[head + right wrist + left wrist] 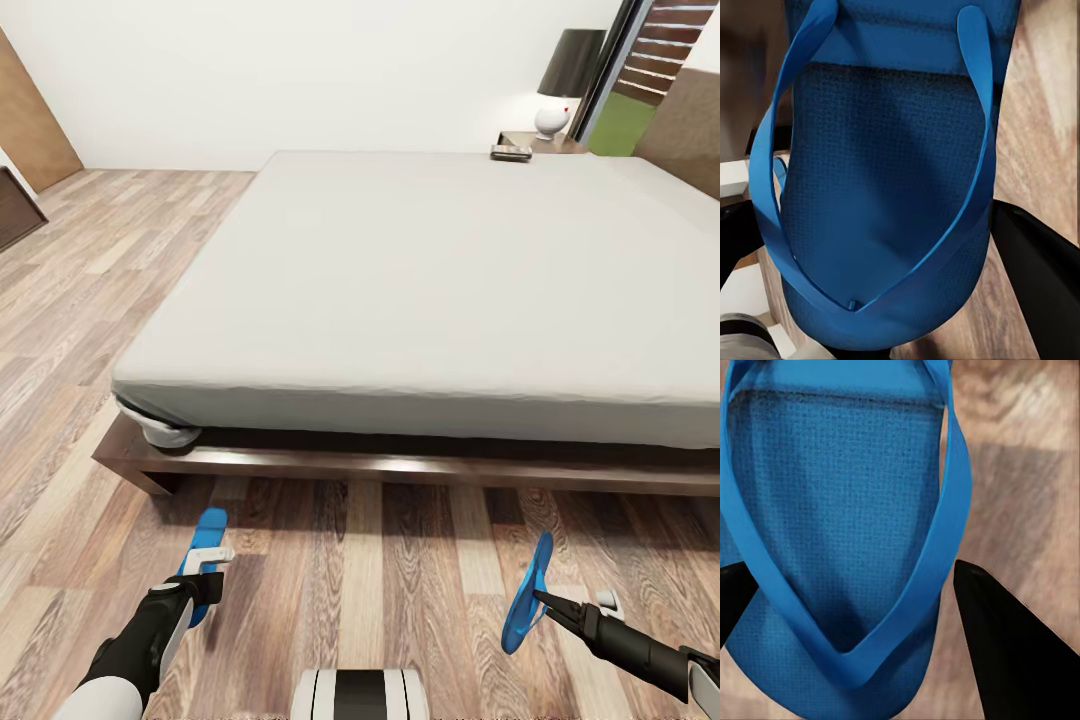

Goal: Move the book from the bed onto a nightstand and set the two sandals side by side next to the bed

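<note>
Holding one bright blue flat flip-flop sandal [203, 560] pinched in the left gripper [205, 575] and its twin [527, 595] in the right gripper [540, 598], above wood-plank floor [380, 590] beside the large off-white bed [420, 280]. Next likely comes lowering both, side by side. A small book [511, 152] seems to rest on the bed's far edge, by the dark wooden nightstand [560, 146].

Wood-plank floor [330, 560] lies under my left gripper [205, 565] and my right gripper [540, 597], streaked pale and brown. Just ahead of both runs the dark wooden frame of the bed [400, 465], with its off-white mattress stretching away. Far beyond my right gripper, at the bed's far corner, a nightstand [550, 143] carries a lamp [565, 85] with a dark shade and white base, beside a dark-framed window [640, 60]. A white wall [250, 80] closes the far side. Far off past my left gripper stands a brown door [30, 110].
</note>
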